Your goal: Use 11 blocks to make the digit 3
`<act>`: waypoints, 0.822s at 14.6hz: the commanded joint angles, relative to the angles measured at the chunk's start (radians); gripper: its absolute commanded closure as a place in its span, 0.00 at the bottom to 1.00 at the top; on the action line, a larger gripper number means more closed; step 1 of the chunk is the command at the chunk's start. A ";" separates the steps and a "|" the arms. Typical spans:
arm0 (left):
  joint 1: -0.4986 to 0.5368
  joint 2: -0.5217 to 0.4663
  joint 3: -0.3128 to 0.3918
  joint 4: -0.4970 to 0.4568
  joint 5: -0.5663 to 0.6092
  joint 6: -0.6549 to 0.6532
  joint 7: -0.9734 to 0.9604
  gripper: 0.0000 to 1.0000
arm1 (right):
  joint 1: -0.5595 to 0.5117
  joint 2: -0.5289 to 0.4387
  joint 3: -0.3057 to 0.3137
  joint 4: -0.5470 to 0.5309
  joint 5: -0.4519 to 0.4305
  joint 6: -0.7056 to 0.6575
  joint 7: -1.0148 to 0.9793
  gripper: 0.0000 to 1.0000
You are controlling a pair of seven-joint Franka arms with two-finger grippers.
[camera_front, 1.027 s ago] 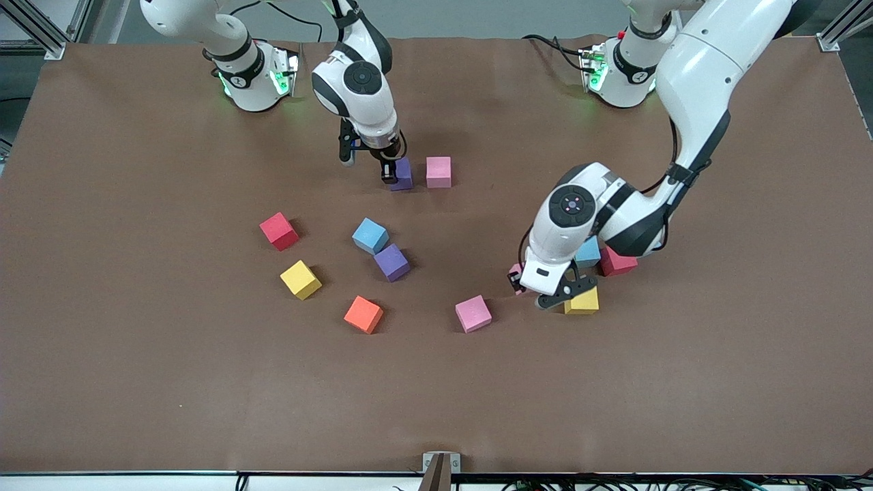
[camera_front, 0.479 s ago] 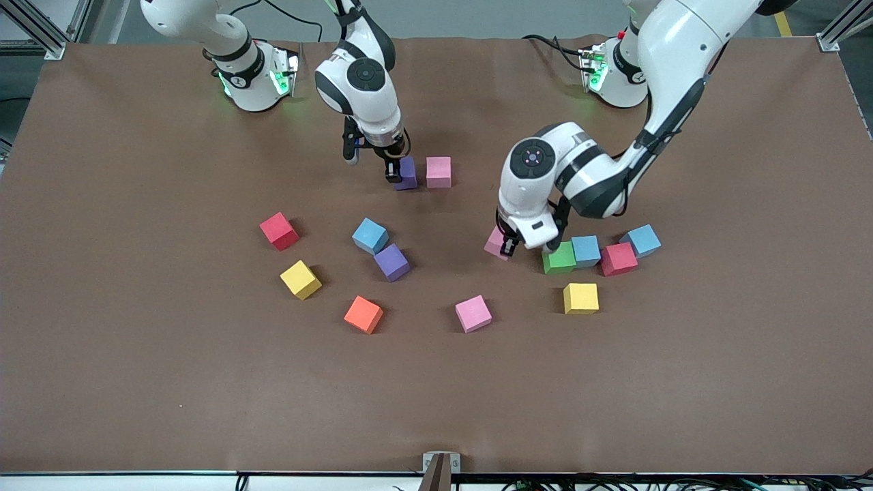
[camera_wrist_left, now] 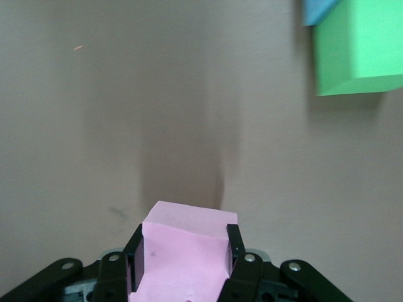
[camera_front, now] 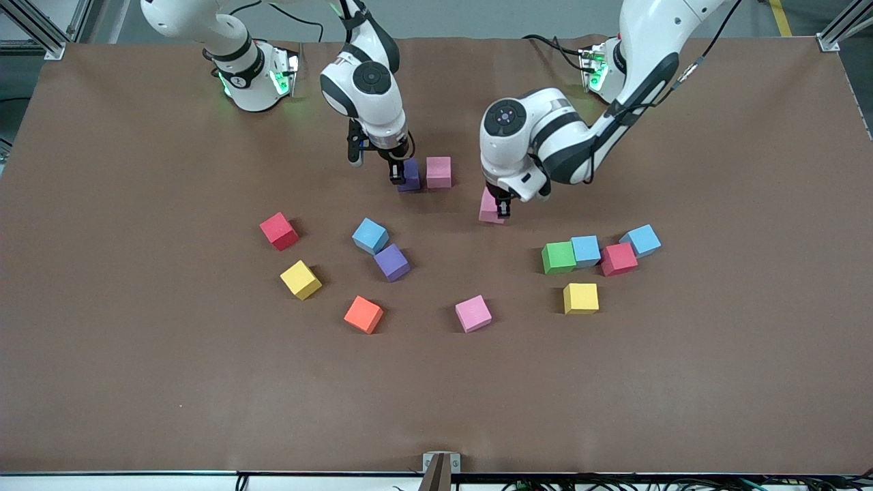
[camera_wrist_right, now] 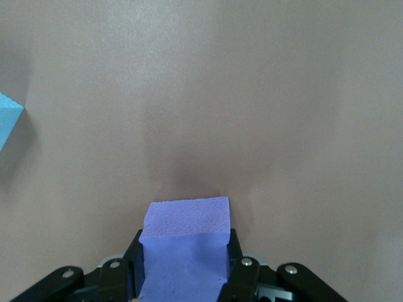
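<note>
A: Status, L arm?

B: Left gripper (camera_front: 496,206) clamped on pink cube (camera_front: 490,208), pads on two opposite faces in wrist view (camera_wrist_left: 182,258). Over bare table (camera_front: 716,354), near placed pink cube (camera_front: 438,171), toward L arm's end from it and a bit nearer front cam.

A: R arm?

B: Right gripper (camera_front: 401,174) clamped on purple cube (camera_front: 410,174), low at mat; just beside placed pink, toward R arm's end. Touching or small gap: can't tell.

A: Key relation for next move?

B: Judged: top bar of digit 3 = purple, pink, then held pink. Open slot lies at placed pink's free face, toward L arm's end; from left gripper that means toward R arm's end and slightly farther from cam. L arm nearer to slot. Faces look roughly square to row, little twist needed.

A: Rest?

B: Loose: green cube (camera_front: 558,258), 2 lt blue, red, yellow nearby; others scattered nearer cam. Approx 2 of 11 in place.
</note>
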 commanded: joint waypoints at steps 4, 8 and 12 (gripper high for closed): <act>-0.013 -0.029 -0.045 -0.063 -0.015 -0.004 -0.284 0.54 | 0.018 0.027 -0.007 0.024 0.017 0.005 0.028 1.00; -0.079 0.008 -0.043 -0.057 -0.015 -0.002 -0.375 0.54 | 0.020 0.035 -0.007 0.030 0.017 0.005 0.030 1.00; -0.105 0.039 -0.042 -0.043 -0.015 0.006 -0.390 0.54 | 0.029 0.041 -0.007 0.033 0.017 0.005 0.038 1.00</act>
